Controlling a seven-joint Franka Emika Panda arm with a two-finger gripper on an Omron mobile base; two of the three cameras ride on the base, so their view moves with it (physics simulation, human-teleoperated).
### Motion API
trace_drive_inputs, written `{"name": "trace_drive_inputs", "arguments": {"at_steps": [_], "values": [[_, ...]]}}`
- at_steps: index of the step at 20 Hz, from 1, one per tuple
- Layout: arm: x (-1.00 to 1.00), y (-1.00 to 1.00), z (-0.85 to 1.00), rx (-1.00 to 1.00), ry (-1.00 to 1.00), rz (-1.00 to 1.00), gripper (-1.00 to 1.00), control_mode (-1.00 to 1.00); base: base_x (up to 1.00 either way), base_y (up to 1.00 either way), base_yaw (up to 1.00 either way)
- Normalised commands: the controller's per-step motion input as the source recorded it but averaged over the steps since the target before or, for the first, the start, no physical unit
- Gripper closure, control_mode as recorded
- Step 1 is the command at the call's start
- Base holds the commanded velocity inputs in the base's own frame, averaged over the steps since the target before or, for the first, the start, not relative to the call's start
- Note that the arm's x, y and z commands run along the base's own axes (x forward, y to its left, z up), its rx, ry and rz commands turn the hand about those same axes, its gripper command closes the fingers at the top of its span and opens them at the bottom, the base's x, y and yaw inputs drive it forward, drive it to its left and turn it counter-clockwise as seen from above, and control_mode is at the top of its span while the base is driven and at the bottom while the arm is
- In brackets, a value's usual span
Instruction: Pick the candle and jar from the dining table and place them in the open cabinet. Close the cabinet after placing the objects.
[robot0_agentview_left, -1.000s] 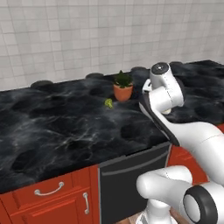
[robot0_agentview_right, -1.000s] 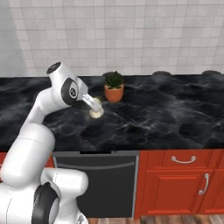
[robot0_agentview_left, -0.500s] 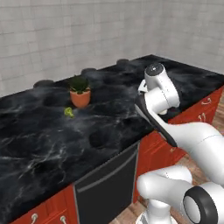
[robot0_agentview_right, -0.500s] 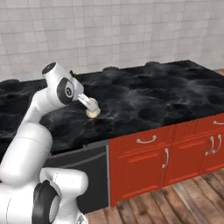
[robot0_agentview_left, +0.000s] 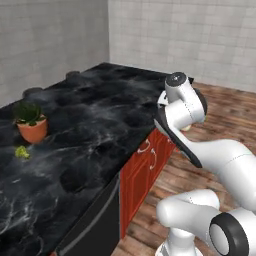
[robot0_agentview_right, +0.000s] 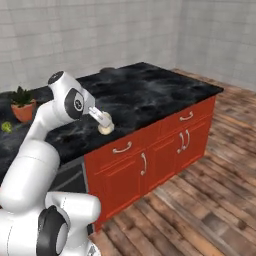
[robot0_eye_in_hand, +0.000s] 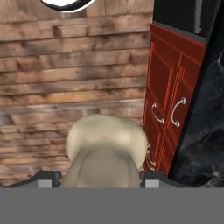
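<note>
- The gripper (robot0_agentview_right: 105, 125) sticks out from the white arm, just past the near edge of the dining table (robot0_agentview_right: 150, 95).
- Its fingers are closed on the candle (robot0_agentview_right: 105, 129). The candle is cream-white and round, and it hangs in the air, not on the table.
- In the hand view the candle (robot0_eye_in_hand: 106, 151) is very big and close. The finger tips show on either side of it.
- In the left base view the arm's big white joint covers the gripper. Just a tiny pale bit peeks out by the joint, too small to be sure what it is.
- Under the candle are the wooden floor (robot0_eye_in_hand: 65, 70) and the red doors (robot0_eye_in_hand: 168, 109) with curved silver handles.
- A plant pot (robot0_agentview_left: 32, 129) stands far back on the left of the black table. In the right base view it (robot0_agentview_right: 22, 111) is cut off a bit by the arm.
- A small green broccoli (robot0_agentview_left: 21, 152) lies just beside the pot. It is blurry and hard to make out.
- A dark panel (robot0_agentview_left: 95, 227) sits under the table, and the picture's edge cuts it off.
</note>
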Motion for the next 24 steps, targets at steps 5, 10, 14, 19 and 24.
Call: {"name": "trace_drive_inputs", "arguments": {"at_steps": [5, 10, 14, 19, 24], "values": [[0.00, 0.00, 0.00, 0.00, 0.00, 0.00, 1.00, 1.00, 0.01, -0.12, -0.59], [0.00, 0.00, 0.00, 0.00, 0.00, 0.00, 1.00, 1.00, 0.05, -0.09, -0.58], [0.00, 0.00, 0.00, 0.00, 0.00, 0.00, 1.00, 1.00, 0.12, -0.15, -0.56], [0.00, 0.00, 0.00, 0.00, 0.00, 0.00, 1.00, 1.00, 0.09, -0.23, -0.54], [0.00, 0.00, 0.00, 0.00, 0.00, 0.00, 1.00, 1.00, 0.14, -0.15, -0.53]]}}
